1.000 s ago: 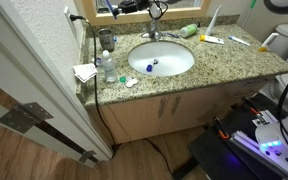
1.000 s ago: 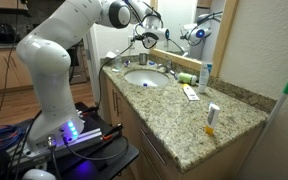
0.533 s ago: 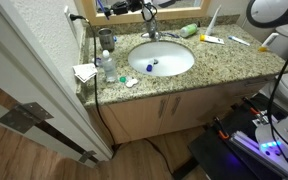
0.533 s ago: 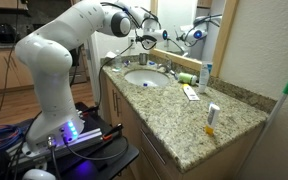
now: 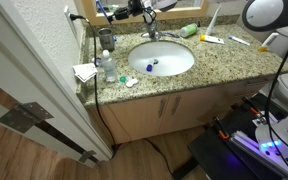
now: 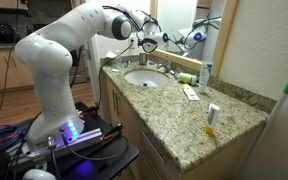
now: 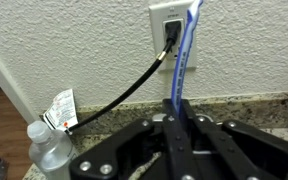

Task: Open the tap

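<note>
Bathroom vanity: speckled granite countertop over light wood cabinet doors, with a mirror along the back wall. A pale door fills the left side of that exterior view.

White robot arm reaches in over the counter from the side.

Oval white basin is set into the countertop. Small blue and white items lie at its bottom; too small to identify.

Gripper is up near the mirror's lower edge, above the metal cup left of the basin. Wrist view: the jaws of the gripper are brought together. A blue stick-like thing rises from between the fingertips and crosses the wall outlet. It is gripped between the jaws.

Tap: chrome, at the basin's back rim, centred. It sits below the gripper and clear of it, with no contact.

Small items:
- Green-capped bottle lies on its side just beside the tap.
- Clear water bottle stands upright at the counter's end, also visible low in the wrist view.
- Black cable is plugged into the outlet and runs down toward the water bottle.
</note>
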Motion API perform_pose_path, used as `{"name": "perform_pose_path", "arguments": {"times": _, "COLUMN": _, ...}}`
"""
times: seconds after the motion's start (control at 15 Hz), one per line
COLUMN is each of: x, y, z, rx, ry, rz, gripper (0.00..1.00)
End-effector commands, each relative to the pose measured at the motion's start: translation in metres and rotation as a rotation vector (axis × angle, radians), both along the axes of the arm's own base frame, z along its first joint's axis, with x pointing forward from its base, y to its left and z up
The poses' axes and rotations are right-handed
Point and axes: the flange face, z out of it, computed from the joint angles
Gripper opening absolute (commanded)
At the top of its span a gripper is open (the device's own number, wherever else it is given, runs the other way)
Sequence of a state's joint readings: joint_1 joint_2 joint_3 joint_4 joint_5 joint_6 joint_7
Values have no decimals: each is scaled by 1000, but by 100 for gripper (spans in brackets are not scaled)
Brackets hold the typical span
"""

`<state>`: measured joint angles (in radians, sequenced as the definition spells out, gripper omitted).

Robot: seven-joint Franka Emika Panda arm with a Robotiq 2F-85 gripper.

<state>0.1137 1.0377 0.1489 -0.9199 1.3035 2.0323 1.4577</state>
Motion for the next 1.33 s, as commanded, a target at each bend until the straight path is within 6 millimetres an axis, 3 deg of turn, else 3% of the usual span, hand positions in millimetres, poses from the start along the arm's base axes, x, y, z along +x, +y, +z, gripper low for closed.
{"name": "perform_pose_path", "arguments": {"times": 0.0, "x": 14, "y": 10, "z": -7, "rx": -27, "ry": -12, "rz": -76, "gripper": 2}}
{"name": "perform_pose_path", "arguments": {"times": 0.13, "x": 18, "y": 17, "z": -9, "rx": -28, "ry": 5, "rz": -109, "gripper": 2}}
{"name": "perform_pose_path", "arguments": {"times": 0.2, "x": 11, "y": 10, "z": -9, "rx": -20, "ry": 7, "rz": -77, "gripper": 9}}
{"name": "perform_pose_path", "arguments": {"times": 0.4, "x": 14, "y": 18, "z": -11, "rx": -16, "ry": 12, "rz": -89, "gripper": 9}}
{"name": "perform_pose_path", "arguments": {"times": 0.47, "x": 14, "y": 18, "z": -10, "rx": -16, "ry": 11, "rz": -90, "gripper": 2}}
{"name": "perform_pose_path", "arguments": {"times": 1.0, "x": 24, "y": 17, "z": -44, "rx": -2, "ry": -9, "rz": -162, "gripper": 2}}
{"name": "perform_pose_path", "arguments": {"times": 1.13, "x": 28, "y": 14, "z": -42, "rx": 10, "ry": -47, "rz": -187, "gripper": 2}}
{"name": "perform_pose_path", "arguments": {"times": 1.2, "x": 23, "y": 14, "z": -44, "rx": -11, "ry": 1, "rz": -155, "gripper": 9}}
{"name": "perform_pose_path", "arguments": {"times": 1.27, "x": 25, "y": 13, "z": -44, "rx": -9, "ry": -8, "rz": -162, "gripper": 9}}
